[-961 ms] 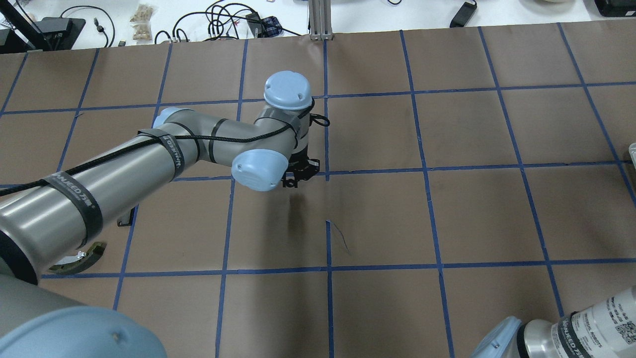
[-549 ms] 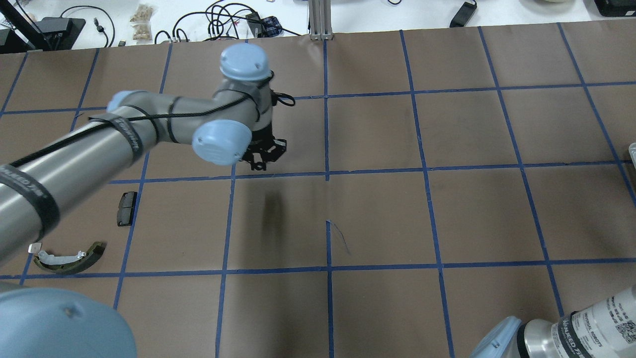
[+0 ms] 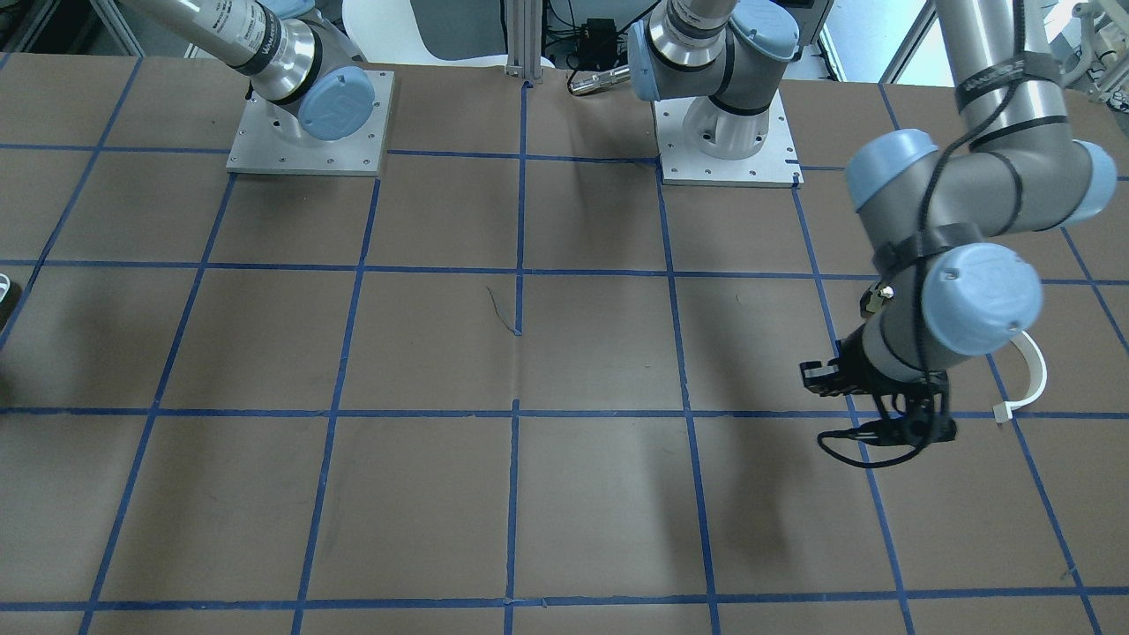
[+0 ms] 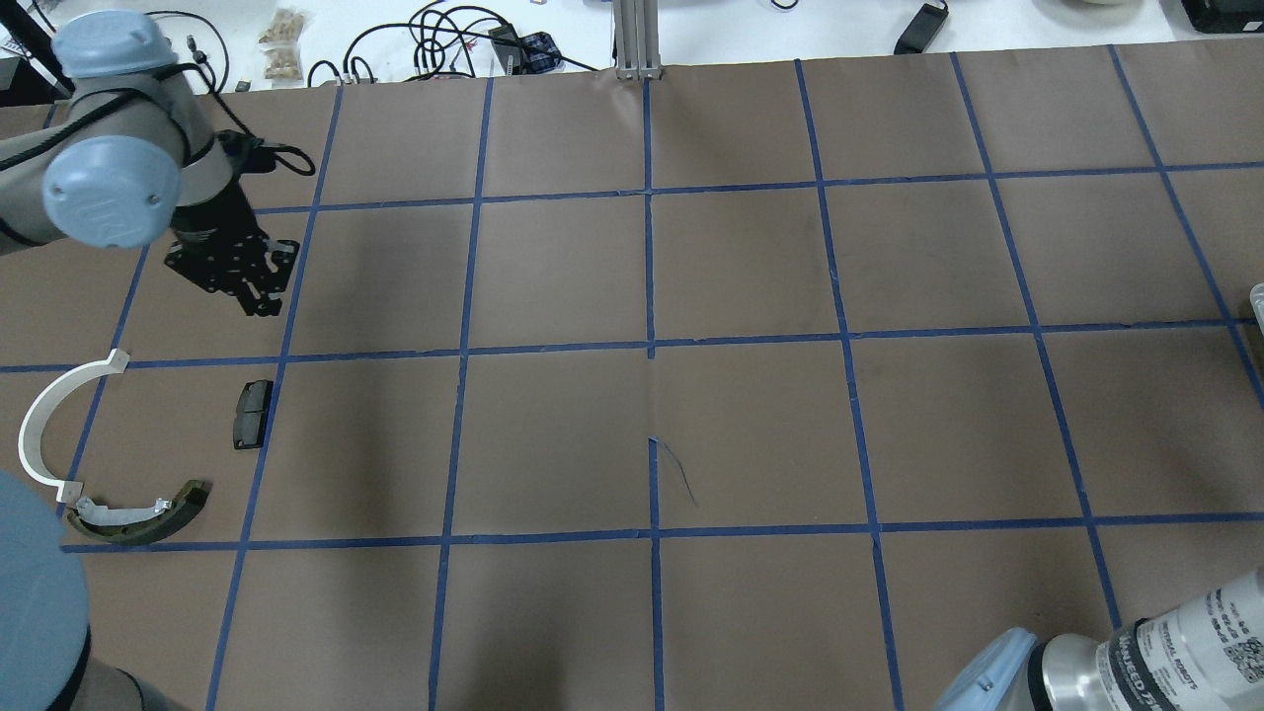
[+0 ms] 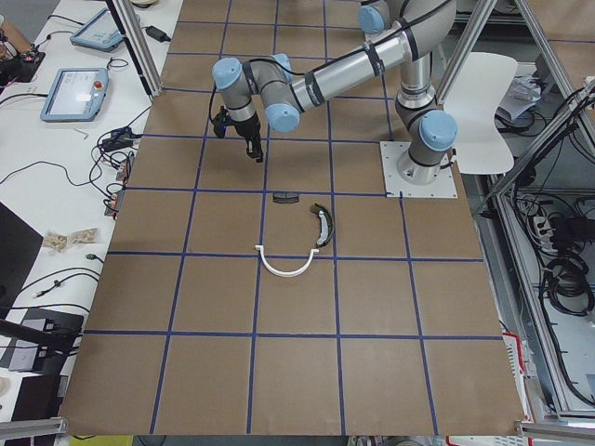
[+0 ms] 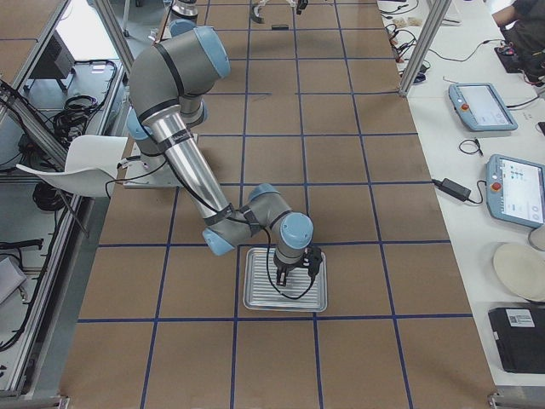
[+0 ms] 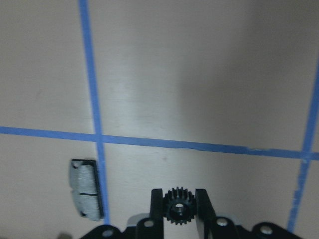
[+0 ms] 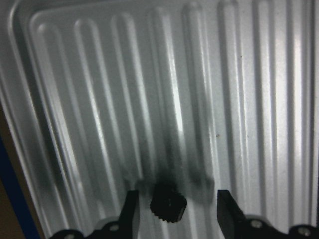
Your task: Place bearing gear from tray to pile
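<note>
Leftmost in the overhead view, the pile on brown paper [image 4: 750,434]: large thin white arc [image 4: 39,425], olive-and-white curved shoe [image 4: 148,513] just beside its near end, and small black rectangular pad [image 4: 252,415] to their right, its right edge on a blue tape line [image 4: 272,395]. Beyond the pad and apart from it, left gripper [image 4: 259,301] raised above the paper, clamped on the small black bearing gear [image 7: 175,205] — teeth showing between the two fingers [image 7: 201,204] in the wrist view, with the pad low and to the left. Not yet set down among the pile's parts. Farthest right, ribbed metal tray [image 6: 260,294] beneath the right gripper [image 8: 177,196] — jaws spread and grasping nothing, with a small black knurled part [image 8: 168,203] lying loose on the tray between them, touching neither finger.
</note>
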`<state>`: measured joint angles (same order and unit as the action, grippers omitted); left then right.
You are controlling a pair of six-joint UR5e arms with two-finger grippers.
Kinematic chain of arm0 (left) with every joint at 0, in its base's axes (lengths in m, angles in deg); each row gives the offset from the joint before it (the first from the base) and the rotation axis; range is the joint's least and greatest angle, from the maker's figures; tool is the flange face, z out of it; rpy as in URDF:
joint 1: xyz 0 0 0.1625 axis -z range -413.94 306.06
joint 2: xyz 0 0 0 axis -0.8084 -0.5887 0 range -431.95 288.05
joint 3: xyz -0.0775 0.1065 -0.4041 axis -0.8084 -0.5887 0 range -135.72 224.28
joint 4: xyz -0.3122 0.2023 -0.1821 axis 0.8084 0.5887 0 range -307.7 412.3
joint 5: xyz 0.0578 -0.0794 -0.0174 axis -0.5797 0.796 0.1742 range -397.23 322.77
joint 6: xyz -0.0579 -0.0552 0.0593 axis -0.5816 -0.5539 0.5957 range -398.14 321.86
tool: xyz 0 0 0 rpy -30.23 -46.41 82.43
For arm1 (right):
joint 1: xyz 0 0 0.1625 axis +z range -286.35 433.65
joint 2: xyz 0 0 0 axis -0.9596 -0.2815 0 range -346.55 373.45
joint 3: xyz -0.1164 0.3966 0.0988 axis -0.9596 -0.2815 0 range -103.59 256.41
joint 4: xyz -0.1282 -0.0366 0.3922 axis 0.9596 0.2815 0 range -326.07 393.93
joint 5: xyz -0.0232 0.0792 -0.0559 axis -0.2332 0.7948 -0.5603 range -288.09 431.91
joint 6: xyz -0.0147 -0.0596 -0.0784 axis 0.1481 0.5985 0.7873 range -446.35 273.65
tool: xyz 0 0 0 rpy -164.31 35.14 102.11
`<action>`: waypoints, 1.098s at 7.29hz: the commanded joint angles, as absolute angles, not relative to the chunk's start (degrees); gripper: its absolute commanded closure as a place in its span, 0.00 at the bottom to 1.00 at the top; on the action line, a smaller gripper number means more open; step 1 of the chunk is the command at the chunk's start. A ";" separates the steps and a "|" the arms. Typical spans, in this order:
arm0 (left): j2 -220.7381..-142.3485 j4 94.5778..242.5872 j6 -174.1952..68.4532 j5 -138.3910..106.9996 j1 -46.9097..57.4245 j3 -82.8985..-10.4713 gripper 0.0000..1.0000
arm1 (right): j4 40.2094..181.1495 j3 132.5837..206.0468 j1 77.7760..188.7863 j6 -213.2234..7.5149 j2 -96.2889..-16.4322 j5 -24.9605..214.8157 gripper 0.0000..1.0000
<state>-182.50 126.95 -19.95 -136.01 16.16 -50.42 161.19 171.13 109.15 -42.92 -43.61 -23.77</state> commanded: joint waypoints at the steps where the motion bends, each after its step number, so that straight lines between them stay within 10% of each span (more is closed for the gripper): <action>1: -183.83 123.52 -8.65 -136.37 7.17 -52.74 1.00 | 161.11 171.24 109.16 -42.93 -43.51 -23.81 0.58; 4: -185.41 113.78 -8.35 -136.37 5.21 -59.58 1.00 | 158.49 170.89 109.16 -42.94 -44.29 -24.33 1.00; 6: -185.76 111.89 -8.26 -137.68 5.21 -60.74 0.90 | 156.47 170.98 109.33 -43.20 -47.09 -24.33 1.00; 7: -185.85 111.81 -8.34 -137.51 5.21 -60.57 0.17 | 154.89 171.07 109.86 -43.29 -49.55 -23.73 1.00; 8: -185.51 111.98 -8.43 -137.51 5.21 -59.52 0.10 | 154.09 171.15 111.69 -43.72 -51.22 -23.37 1.00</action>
<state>-185.67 112.03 -8.34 -137.47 5.23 -60.25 155.49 171.05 110.07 -43.33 -48.80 -23.85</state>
